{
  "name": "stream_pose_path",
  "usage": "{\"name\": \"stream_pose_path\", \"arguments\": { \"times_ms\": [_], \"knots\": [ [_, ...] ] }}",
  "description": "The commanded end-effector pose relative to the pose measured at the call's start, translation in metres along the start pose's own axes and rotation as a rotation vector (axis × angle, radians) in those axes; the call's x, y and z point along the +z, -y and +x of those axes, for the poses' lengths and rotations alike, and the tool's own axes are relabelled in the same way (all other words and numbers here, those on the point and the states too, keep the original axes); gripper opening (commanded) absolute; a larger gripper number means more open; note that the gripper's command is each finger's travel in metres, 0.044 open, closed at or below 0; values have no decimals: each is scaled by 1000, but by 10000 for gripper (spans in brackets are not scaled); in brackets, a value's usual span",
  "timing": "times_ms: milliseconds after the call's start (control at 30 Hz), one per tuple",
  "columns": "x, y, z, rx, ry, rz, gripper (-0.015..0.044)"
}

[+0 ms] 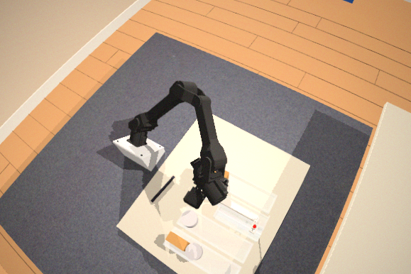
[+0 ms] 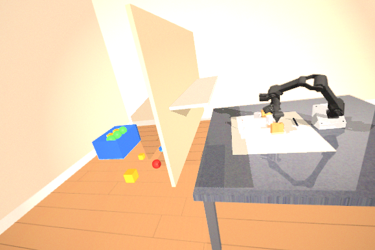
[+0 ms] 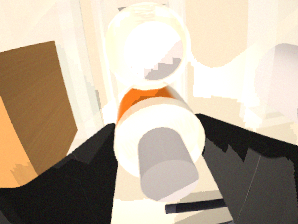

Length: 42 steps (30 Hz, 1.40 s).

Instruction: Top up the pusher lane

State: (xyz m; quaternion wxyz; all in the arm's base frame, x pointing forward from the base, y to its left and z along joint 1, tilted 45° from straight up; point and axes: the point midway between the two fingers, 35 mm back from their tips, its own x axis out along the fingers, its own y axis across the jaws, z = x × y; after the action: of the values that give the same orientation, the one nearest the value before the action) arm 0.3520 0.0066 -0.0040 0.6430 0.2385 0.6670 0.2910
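Observation:
My gripper [image 2: 276,120] [image 3: 155,126] is shut on a jar [image 3: 125,142] with a pale round rim, a grey knob on top and an orange body. The held jar is tilted in the wrist view, its knob toward the bottom. Just beyond it stands another jar [image 3: 114,35] with a pale round top, between clear lane walls. Whether the two jars touch cannot be told. The sprung lane [image 1: 218,213] runs away from under the gripper, with a red knob [image 1: 254,226] toward its far end. The pusher plate, the front stop and the held jar's base are hidden or washed out.
Clear lanes lie on both sides. Two pale round-topped jars [image 1: 189,218] [image 1: 194,251] stand at neighbouring lanes. An orange block [image 1: 177,240] is beside one; another orange block [image 2: 277,128] [image 3: 37,110] is across the sprung lane. A black bar [image 1: 162,189] [image 2: 295,122] lies toward the robot base.

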Motion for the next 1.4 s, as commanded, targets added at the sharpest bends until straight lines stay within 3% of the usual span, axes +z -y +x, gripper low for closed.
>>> {"name": "stream_pose_path", "arguments": {
  "times_ms": [0, 1367],
  "knots": [
    [7, -1, -1, 3, 24, -15, 0],
    [6, -2, 15, 4, 24, -15, 0]
  ]
}}
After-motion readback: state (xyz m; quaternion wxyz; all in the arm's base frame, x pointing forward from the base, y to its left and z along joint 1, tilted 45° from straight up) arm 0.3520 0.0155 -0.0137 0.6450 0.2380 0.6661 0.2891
